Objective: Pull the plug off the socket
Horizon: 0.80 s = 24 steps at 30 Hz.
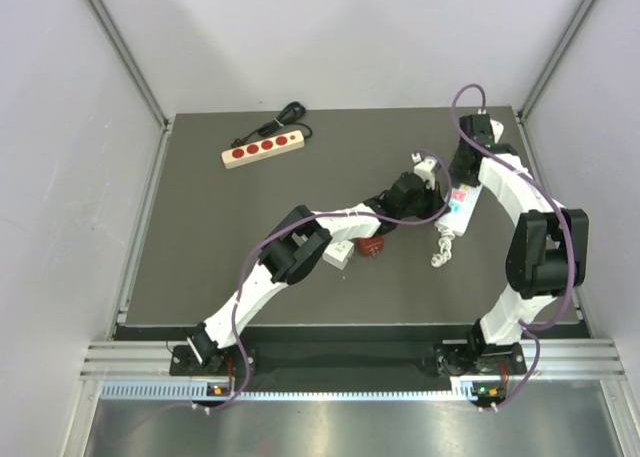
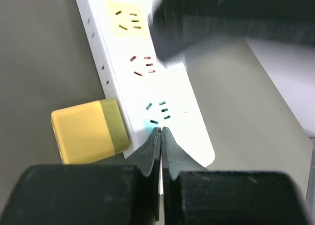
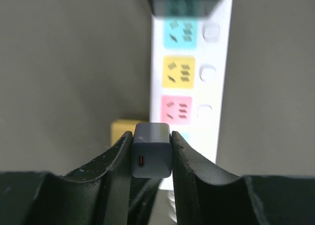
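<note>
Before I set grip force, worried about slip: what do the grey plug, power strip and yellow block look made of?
Grey plug: smooth matte plastic, likely; soft even sheen, rounded moulded edges. Power strip: white plastic, slightly glossy; moulded buttons, coloured socket faces. Yellow block: probably plastic, matte, two yellow tones; hard to confirm.

I operate a robotics lab cell: white panels (image 1: 350, 37) and aluminium rails (image 1: 127, 57) beyond the right claw (image 3: 151, 136) enclose the desk (image 1: 180, 227).

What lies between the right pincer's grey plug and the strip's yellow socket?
The pink socket, just beyond the grey plug; the right wrist view shows it.
</note>
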Tool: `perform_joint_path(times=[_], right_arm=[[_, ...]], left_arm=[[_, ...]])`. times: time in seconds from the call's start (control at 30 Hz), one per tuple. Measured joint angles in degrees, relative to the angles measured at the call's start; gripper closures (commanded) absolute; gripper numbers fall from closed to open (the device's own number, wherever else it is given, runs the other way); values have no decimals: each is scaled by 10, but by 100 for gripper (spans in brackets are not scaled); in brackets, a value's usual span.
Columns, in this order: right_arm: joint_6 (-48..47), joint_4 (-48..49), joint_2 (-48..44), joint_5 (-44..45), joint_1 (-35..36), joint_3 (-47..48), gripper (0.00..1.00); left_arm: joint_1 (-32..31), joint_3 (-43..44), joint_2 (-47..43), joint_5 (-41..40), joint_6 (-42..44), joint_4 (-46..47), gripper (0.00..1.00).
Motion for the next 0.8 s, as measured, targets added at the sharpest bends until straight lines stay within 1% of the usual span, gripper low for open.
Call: perform_joint_path(times=[0.1,0.27,0.37,0.4,0.47,0.6,0.67,0.8], right_arm=[[1,15,0,0,3,24,100],[-3,10,-1,14,4,22,100],[-14,7,-19,23,3,9,100],[-17,5,-29,24,3,2,100],[-28,4,-66,22,-2,-25,100],[-50,7,-160,-10,-8,-88,100],[-63,14,-204,-40,-10,-114,100],[-81,22,-264,-124,-9,-168,100]], left_arm=[[-1,1,0,0,4,0,100],[-1,0,0,7,10,2,100],[-1,-20,-12,17,23,12,100],[-1,-33,-21,21,29,12,98],[2,-69,-46,33,41,11,92],[9,-153,-112,52,67,12,81],[19,-204,-160,63,81,19,78],[57,-278,-257,84,97,43,75]])
